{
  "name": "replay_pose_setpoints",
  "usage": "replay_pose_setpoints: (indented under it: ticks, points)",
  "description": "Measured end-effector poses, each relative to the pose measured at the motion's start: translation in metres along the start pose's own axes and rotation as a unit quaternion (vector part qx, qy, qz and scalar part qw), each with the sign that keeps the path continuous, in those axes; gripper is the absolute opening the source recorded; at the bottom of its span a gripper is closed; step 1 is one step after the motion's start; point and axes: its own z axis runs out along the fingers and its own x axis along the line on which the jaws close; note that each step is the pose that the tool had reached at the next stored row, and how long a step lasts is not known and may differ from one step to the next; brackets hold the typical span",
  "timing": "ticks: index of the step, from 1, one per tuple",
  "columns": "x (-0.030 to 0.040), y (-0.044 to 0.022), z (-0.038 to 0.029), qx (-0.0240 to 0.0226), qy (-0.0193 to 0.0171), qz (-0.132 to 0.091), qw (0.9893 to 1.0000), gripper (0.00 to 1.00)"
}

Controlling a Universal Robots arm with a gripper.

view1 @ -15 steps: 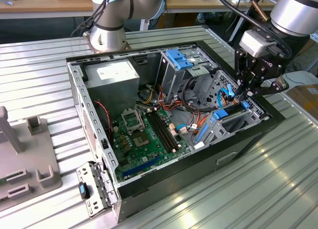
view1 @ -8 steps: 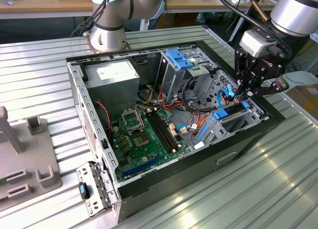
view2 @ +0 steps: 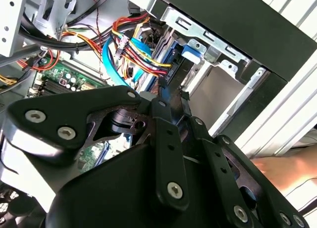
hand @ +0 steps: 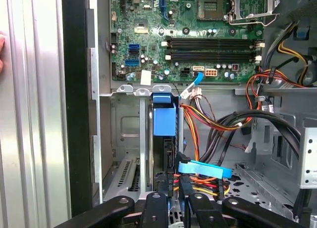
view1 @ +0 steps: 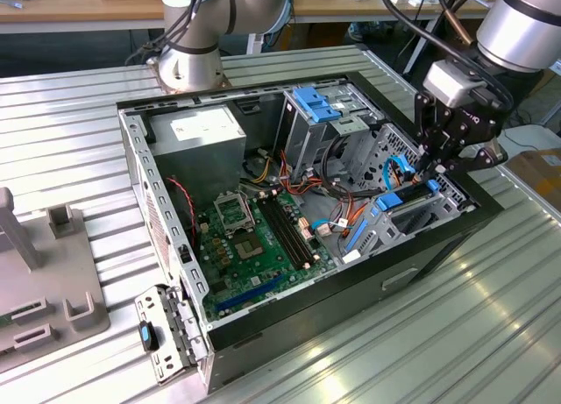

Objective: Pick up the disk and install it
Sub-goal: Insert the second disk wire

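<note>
The disk (view1: pixel 406 200), a dark drive in a bright blue carrier frame, stands on edge in the metal drive bay at the corner of the open computer case (view1: pixel 421 255) on the exterior view's right. In the first wrist view its blue carrier end (hand: pixel 164 120) points toward the motherboard. My gripper (view1: pixel 436 169) hangs right over that bay. In both wrist views the black fingers (hand: pixel 154 210) converge on the disk's near end, and the gripper (view2: pixel 172 100) is part open.
Red, yellow and orange wires (hand: pixel 208 124) and a blue flat cable (hand: pixel 204 168) crowd the space beside the bay. The motherboard (view1: pixel 254 237) covers part of the case floor. A lighter blue bracket (view1: pixel 317 102) sits in the far bay. A hand (view2: pixel 285 168) rests on the ribbed table outside the case.
</note>
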Motion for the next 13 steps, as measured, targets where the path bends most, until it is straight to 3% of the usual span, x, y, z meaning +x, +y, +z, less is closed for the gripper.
replay_pose_setpoints:
  ticks: [7,13]
  points:
    - [-0.0007,-0.0046,0.0042,0.0000,0.0000,0.000,1.0000,0.24]
    - [-0.0157,-0.0057,0.0063,0.0000,0.0004,0.005,1.0000,0.24]
